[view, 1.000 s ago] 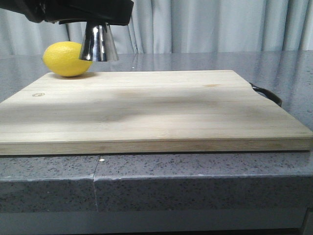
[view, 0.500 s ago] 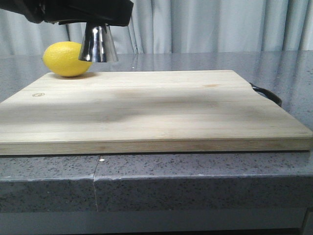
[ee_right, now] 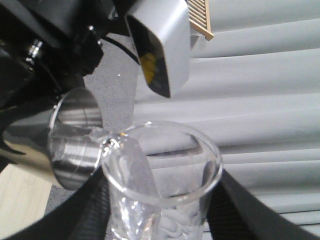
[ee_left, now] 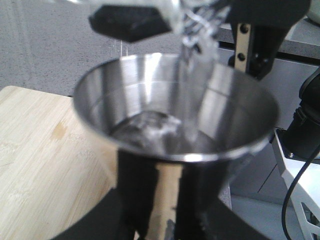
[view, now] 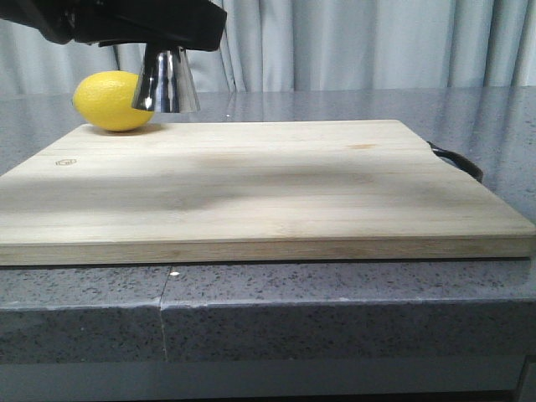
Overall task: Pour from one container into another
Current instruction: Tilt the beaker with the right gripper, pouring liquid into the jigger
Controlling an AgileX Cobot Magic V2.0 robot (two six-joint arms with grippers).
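Pouring now: right gripper (ee_right: 160, 220) clamps the tilted beaker (ee_right: 162, 175), rim above the jigger (ee_left: 175, 125) clenched by the left gripper (ee_left: 160, 220).

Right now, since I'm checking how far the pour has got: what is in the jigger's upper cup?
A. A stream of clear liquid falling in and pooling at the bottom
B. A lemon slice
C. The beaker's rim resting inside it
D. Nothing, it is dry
A: the left wrist view shows clear liquid streaming into the jigger and pooling there.
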